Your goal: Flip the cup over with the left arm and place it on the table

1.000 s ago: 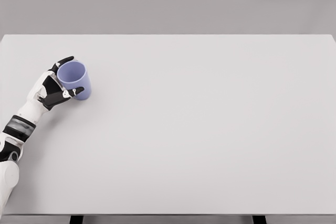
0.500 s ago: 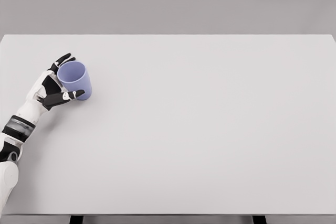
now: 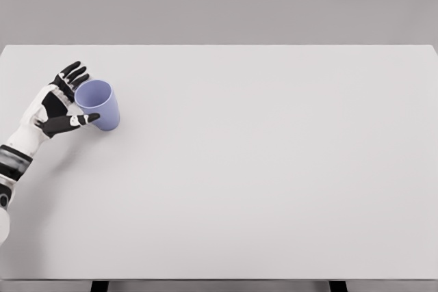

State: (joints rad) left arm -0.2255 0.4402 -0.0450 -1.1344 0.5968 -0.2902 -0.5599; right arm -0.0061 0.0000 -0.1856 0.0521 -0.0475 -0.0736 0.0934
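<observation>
A lavender-blue cup point(image 3: 98, 104) stands upright on the white table point(image 3: 260, 169) at the far left, its open mouth facing up. My left hand point(image 3: 74, 97) is just left of the cup with its fingers spread. The thumb point(image 3: 74, 122) points toward the cup's base and the other fingers point(image 3: 70, 73) fan out behind its rim. The hand holds nothing and is slightly apart from the cup. My right arm is out of view.
The table's left edge runs close to my left forearm point(image 3: 15, 156). A plain grey wall lies behind the table's far edge.
My left hand has let go of the cup: the fingers have opened and the hand has drawn back to the left. The cup stays standing where it was.
</observation>
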